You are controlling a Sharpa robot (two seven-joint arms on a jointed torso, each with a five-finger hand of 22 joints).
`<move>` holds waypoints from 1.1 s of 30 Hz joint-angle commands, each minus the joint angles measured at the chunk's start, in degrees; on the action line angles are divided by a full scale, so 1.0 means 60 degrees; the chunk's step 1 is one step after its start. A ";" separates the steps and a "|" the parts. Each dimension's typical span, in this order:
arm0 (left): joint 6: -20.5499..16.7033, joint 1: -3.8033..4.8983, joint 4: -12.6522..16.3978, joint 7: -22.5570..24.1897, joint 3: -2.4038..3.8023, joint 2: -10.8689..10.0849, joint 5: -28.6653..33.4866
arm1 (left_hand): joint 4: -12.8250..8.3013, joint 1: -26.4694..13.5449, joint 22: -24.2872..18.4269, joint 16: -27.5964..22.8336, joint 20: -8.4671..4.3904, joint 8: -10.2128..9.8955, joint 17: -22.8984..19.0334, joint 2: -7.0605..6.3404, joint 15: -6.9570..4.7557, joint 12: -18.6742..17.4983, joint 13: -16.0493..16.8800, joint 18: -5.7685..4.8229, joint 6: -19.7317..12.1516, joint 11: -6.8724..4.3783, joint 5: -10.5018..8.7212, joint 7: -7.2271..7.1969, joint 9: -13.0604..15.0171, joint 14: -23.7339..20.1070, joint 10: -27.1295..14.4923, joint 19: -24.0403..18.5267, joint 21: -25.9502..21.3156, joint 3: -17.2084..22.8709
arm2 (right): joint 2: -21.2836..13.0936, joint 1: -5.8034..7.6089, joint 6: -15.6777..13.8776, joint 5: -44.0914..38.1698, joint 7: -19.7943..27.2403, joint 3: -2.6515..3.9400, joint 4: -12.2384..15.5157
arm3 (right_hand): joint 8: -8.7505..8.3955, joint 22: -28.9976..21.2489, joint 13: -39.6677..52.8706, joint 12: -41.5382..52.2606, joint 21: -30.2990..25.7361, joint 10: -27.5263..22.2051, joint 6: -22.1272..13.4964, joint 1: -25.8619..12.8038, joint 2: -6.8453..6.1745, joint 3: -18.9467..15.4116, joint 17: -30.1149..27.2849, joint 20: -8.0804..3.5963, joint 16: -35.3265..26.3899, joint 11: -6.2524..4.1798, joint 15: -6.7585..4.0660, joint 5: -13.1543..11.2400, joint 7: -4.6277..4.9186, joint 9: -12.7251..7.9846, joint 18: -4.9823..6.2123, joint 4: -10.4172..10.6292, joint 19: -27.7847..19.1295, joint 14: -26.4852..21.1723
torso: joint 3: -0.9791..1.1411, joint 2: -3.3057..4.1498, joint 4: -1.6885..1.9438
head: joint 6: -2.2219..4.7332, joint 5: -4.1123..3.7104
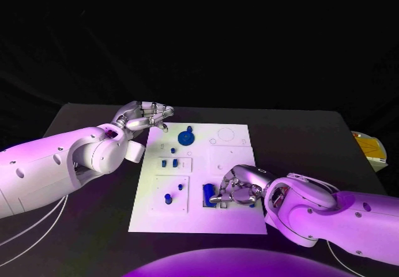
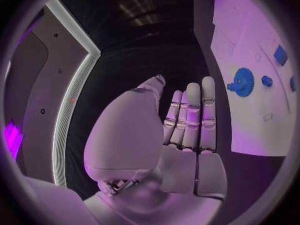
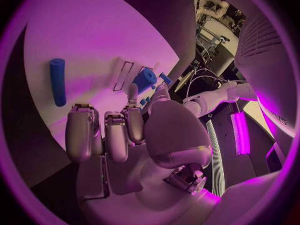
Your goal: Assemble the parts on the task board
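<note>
Right hand (image 1: 236, 187) hovers over the board (image 1: 237, 222), fingers curled, apparently empty; the blue bar (image 1: 208, 195) lies at its nine o'clock, long axis twelve-to-six. Left hand (image 1: 146, 117) open, farther off.

White task board (image 1: 229, 222) on black worktop (image 1: 308, 130); blue gear (image 1: 186, 138), blue block (image 1: 209, 195) and small blue parts (image 1: 169, 198) (solid, unpatterned); silver hands (image 1: 237, 186) on white arms (image 1: 50, 164).

black table (image 1: 91, 124), yellow object (image 1: 371, 148) at its edge
</note>
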 commanded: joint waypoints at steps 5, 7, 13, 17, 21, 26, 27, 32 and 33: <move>0.0121 0.0004 0.0023 0.0044 0.0006 0.0015 -0.0015 | -0.0011 0.0010 -0.0015 0.0043 -0.0007 0.0034 -0.0015 0.0080 -0.0018 0.0054 -0.0016 0.0047 -0.0072 -0.0020 -0.0039 -0.0001 -0.0009 -0.0061 -0.0077 0.0042 -0.0048 -0.0042 | 0.0183 -0.0011 0.0347 -0.0127 0.0108 -0.0001 -0.0229 | 0.0052 0.1514 0.0384 -0.0029 0.0060 0.0094 0.0019 0.0297 0.0207 -0.0071 0.1576 -0.0096 0.0055 -0.0025 -0.0067 0.0084 -0.0070 -0.0004 -0.0132 -0.0001 0.0220 0.0860 | -0.0006 0.0003 0.0017 | -0.0005 0.0016; 0.0122 0.0004 0.0024 0.0044 0.0006 0.0014 -0.0015 | -0.0011 0.0015 -0.0015 0.0044 -0.0006 0.0036 -0.0015 0.0083 -0.0016 0.0057 -0.0017 0.0047 -0.0075 -0.0018 -0.0038 0.0001 -0.0009 -0.0063 -0.0083 0.0043 -0.0050 -0.0042 | 0.0253 -0.0011 0.0389 -0.0152 0.0091 -0.0001 -0.0295 | 0.0053 0.1511 0.0389 -0.0026 0.0044 0.0096 0.0022 0.0382 0.0246 -0.0096 0.1573 -0.0097 0.0054 -0.0028 -0.0069 0.0100 -0.0073 -0.0008 -0.0129 -0.0012 0.0216 0.0860 | -0.0005 0.0002 0.0022 | -0.0016 0.0018; 0.0125 0.0004 0.0025 0.0042 0.0006 0.0014 -0.0015 | -0.0009 0.0030 -0.0017 0.0049 -0.0003 0.0041 -0.0018 0.0094 -0.0012 0.0066 -0.0018 0.0046 -0.0084 -0.0013 -0.0038 0.0005 -0.0011 -0.0067 -0.0101 0.0046 -0.0055 -0.0042 | 0.0551 -0.0023 0.0491 -0.0319 0.0020 -0.0001 -0.0504 | 0.0049 0.1515 0.0397 -0.0026 0.0034 0.0097 0.0019 0.0568 0.0318 -0.0151 0.1570 -0.0100 0.0053 -0.0031 -0.0072 0.0122 -0.0076 -0.0018 -0.0128 -0.0021 0.0215 0.0858 | -0.0008 0.0001 0.0011 | -0.0028 0.0026; 0.0130 0.0003 0.0027 0.0041 0.0006 0.0015 -0.0015 | -0.0009 0.0030 -0.0017 0.0049 -0.0003 0.0041 -0.0018 0.0094 -0.0012 0.0066 -0.0018 0.0046 -0.0084 -0.0013 -0.0038 0.0005 -0.0011 -0.0067 -0.0101 0.0046 -0.0055 -0.0042 | 0.0691 -0.0038 0.0542 -0.0426 -0.0018 -0.0002 -0.0581 | 0.0045 0.1518 0.0402 -0.0025 0.0028 0.0098 0.0016 0.0699 0.0336 -0.0195 0.1566 -0.0101 0.0051 -0.0032 -0.0073 0.0118 -0.0076 -0.0025 -0.0127 -0.0032 0.0215 0.0857 | -0.0008 -0.0001 0.0012 | -0.0038 0.0025; 0.0130 0.0003 0.0030 0.0038 0.0006 0.0008 -0.0015 | -0.0009 0.0030 -0.0017 0.0049 -0.0003 0.0041 -0.0018 0.0094 -0.0012 0.0066 -0.0018 0.0046 -0.0084 -0.0013 -0.0038 0.0005 -0.0011 -0.0067 -0.0101 0.0046 -0.0055 -0.0042 | 0.0748 -0.0047 0.0537 -0.0507 -0.0053 -0.0002 -0.0618 | 0.0042 0.1521 0.0405 -0.0026 0.0024 0.0098 0.0014 0.0821 0.0331 -0.0249 0.1569 -0.0102 0.0052 -0.0031 -0.0074 0.0108 -0.0074 -0.0032 -0.0127 -0.0040 0.0215 0.0858 | -0.0011 0.0000 0.0006 | -0.0041 0.0021; 0.0131 0.0003 0.0032 0.0038 0.0005 0.0003 -0.0015 | -0.0009 0.0030 -0.0017 0.0049 -0.0003 0.0041 -0.0018 0.0094 -0.0012 0.0066 -0.0018 0.0046 -0.0084 -0.0013 -0.0038 0.0005 -0.0011 -0.0067 -0.0101 0.0046 -0.0055 -0.0042 | 0.0736 -0.0053 0.0379 -0.0602 -0.0065 -0.0002 -0.0623 | 0.0041 0.1522 0.0410 -0.0021 0.0023 0.0100 0.0015 0.0843 0.0336 -0.0259 0.1562 -0.0102 0.0049 -0.0031 -0.0074 0.0108 -0.0073 -0.0034 -0.0127 -0.0038 0.0214 0.0856 | -0.0010 -0.0002 -0.0001 | -0.0032 0.0033; 0.0131 0.0003 0.0033 0.0037 0.0005 0.0003 -0.0015 | -0.0009 0.0030 -0.0017 0.0049 -0.0003 0.0041 -0.0018 0.0094 -0.0012 0.0066 -0.0018 0.0046 -0.0084 -0.0013 -0.0038 0.0005 -0.0011 -0.0067 -0.0101 0.0046 -0.0055 -0.0042 | 0.0726 -0.0054 0.0339 -0.0613 -0.0058 -0.0002 -0.0618 | 0.0041 0.1522 0.0410 -0.0021 0.0023 0.0100 0.0015 0.0843 0.0336 -0.0259 0.1562 -0.0102 0.0049 -0.0031 -0.0074 0.0108 -0.0073 -0.0034 -0.0127 -0.0038 0.0214 0.0856 | -0.0006 0.0000 0.0001 | -0.0030 0.0032; 0.0130 0.0003 0.0036 0.0038 0.0005 -0.0009 -0.0015 | -0.0009 0.0030 -0.0017 0.0049 -0.0003 0.0041 -0.0018 0.0094 -0.0012 0.0066 -0.0018 0.0046 -0.0084 -0.0013 -0.0038 0.0005 -0.0011 -0.0067 -0.0101 0.0046 -0.0055 -0.0042 | 0.0527 -0.0054 -0.0049 -0.0607 0.0116 -0.0001 -0.0492 | 0.0042 0.1510 0.0415 -0.0017 -0.0007 0.0102 0.0022 0.0858 0.0370 -0.0276 0.1560 -0.0103 0.0049 -0.0031 -0.0073 0.0128 -0.0071 -0.0037 -0.0121 -0.0017 0.0205 0.0856 | 0.0001 -0.0001 -0.0004 | 0.0006 0.0015; 0.0129 0.0003 0.0036 0.0038 0.0004 -0.0010 -0.0015 | -0.0009 0.0030 -0.0017 0.0049 -0.0003 0.0041 -0.0018 0.0094 -0.0012 0.0066 -0.0018 0.0046 -0.0084 -0.0013 -0.0038 0.0005 -0.0011 -0.0067 -0.0101 0.0046 -0.0055 -0.0042 | 0.0482 -0.0053 -0.0121 -0.0586 0.0152 0.0000 -0.0460 | 0.0042 0.1510 0.0415 -0.0017 -0.0007 0.0102 0.0022 0.0858 0.0370 -0.0276 0.1560 -0.0103 0.0049 -0.0031 -0.0073 0.0128 -0.0071 -0.0037 -0.0121 -0.0017 0.0205 0.0856 | 0.0006 -0.0001 -0.0005 | 0.0006 0.0015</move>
